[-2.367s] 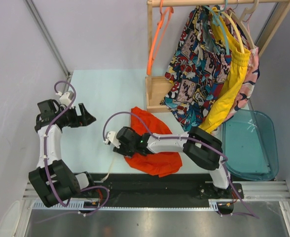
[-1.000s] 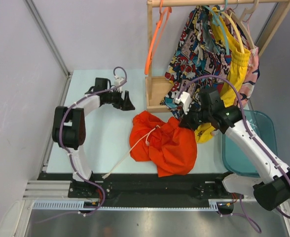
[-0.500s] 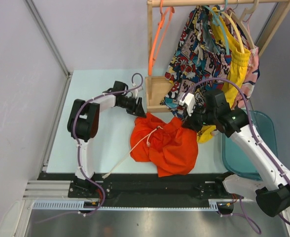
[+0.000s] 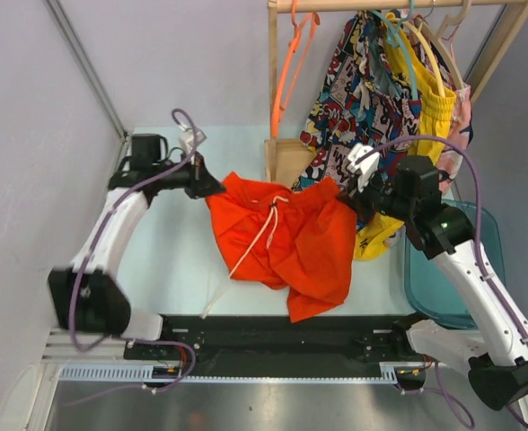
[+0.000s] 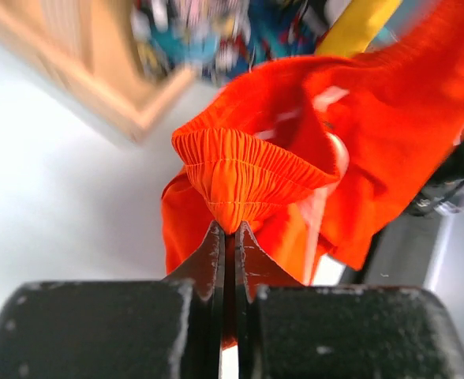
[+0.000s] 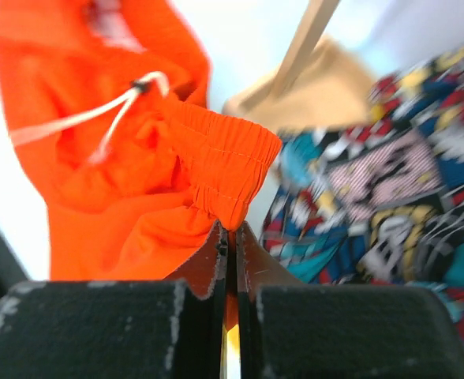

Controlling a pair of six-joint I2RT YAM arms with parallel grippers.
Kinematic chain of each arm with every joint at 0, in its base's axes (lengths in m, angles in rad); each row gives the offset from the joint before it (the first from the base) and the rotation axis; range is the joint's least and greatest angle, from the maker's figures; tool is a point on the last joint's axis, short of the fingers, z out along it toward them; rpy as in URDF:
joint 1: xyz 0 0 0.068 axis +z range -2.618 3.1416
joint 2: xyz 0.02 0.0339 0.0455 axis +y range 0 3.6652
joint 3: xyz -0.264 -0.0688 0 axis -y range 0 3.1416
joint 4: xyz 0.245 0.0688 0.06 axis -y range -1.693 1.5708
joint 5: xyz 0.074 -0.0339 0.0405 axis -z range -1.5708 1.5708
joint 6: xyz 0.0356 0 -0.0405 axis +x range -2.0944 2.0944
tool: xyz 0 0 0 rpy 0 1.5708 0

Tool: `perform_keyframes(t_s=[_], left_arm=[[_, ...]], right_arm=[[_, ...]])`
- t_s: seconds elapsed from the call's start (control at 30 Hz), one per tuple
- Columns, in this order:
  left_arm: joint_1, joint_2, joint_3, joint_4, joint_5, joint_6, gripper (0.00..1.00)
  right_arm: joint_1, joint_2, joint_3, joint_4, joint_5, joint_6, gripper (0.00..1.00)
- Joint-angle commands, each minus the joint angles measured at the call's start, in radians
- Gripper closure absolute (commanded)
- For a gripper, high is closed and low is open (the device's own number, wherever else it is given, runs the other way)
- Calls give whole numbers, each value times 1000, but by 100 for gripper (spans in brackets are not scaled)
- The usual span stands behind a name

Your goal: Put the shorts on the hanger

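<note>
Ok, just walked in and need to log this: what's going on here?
Both arms hold the orange-red shorts by the elastic waistband: the left claw is shut on one side, the right claw on the other, with the fabric spread between them over the table. The orange hanger hangs bare on the wooden rack, so the shorts are not on it yet.

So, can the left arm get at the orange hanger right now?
Probably not yet: the left pincer is shut on the shorts' waistband. The orange hanger hangs uncovered, left of the comic-print shorts, and the way there looks free.
</note>
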Motion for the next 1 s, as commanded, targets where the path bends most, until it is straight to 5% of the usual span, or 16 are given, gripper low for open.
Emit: perform_keyframes(t_s=[0.0,0.2,0.53,0.67,0.97], left_arm=[[-11,-279,36,-120,-88,127,100],[-33,-499,59,-249,-217,262,99],[-84,-504,40,-221,-319,409,100],[-88,-585,-233,-169,-317,541,100],[-231,-660,-739,78,-422,851,93]], right_arm=[[-27,-12,101,273,-6,107,100],[-44,-50,123,215,-168,26,100],[-132,45,114,272,-274,-187,100],[-110,63,71,-53,-360,-454,100],[60,48,-362,20,-208,-851,100]])
